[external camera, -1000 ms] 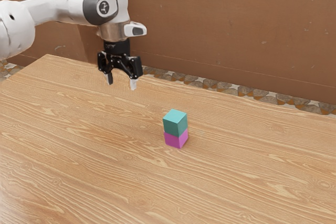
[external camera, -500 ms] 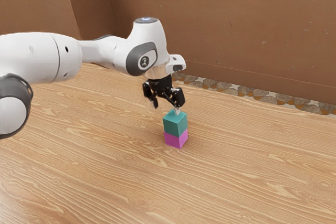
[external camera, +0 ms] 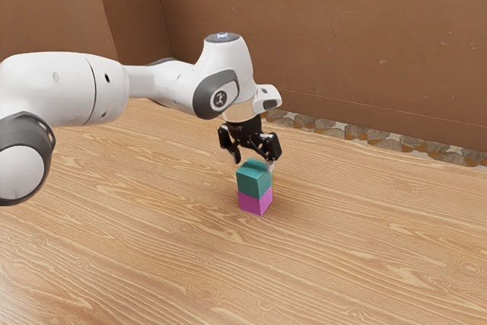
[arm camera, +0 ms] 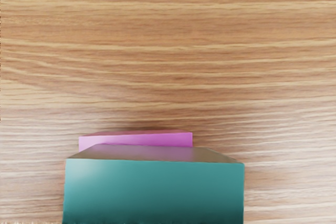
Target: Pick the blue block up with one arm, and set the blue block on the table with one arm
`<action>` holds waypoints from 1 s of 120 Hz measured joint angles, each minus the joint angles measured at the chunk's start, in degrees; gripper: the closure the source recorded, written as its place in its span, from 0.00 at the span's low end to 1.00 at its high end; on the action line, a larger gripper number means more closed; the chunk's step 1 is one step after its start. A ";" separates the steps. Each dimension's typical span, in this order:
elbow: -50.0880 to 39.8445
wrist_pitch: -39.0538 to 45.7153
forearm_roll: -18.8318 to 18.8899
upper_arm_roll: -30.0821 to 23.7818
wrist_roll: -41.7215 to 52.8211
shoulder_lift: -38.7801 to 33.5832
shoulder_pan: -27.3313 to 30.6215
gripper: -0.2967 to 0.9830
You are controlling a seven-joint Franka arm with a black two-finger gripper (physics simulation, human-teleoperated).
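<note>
In the exterior view my gripper point(external camera: 253, 164) is low over the stack, its fingers spread wide and open, the fingertips at about the height of the upper block's top. The teal-blue block point(external camera: 253, 182) rests on top of a magenta block point(external camera: 255, 202), which stands on the wooden table point(external camera: 358, 241). In the wrist view the blue block point(arm camera: 155, 190) is large and close under the hand, with part of the magenta block point(arm camera: 152, 139) peeking out beyond it.
A brown wall point(external camera: 327, 36) rises behind the table, with a strip of stone-patterned floor point(external camera: 373, 135) between them. The arm reaches in from the exterior view's left, above the tabletop.
My hand has come from the exterior view's upper left down to the stack, moving slightly right and lower since the middle frame. Both blocks stand where they were.
</note>
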 joint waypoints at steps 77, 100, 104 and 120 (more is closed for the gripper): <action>0.14 -1.16 0.84 -0.03 -2.07 3.40 0.01 0.25; 0.59 -1.06 1.20 0.04 -2.39 3.81 0.01 0.29; 0.62 -1.03 1.21 0.07 -2.43 3.85 0.01 0.30; 1.32 -0.97 1.28 0.10 -2.62 4.11 0.01 0.39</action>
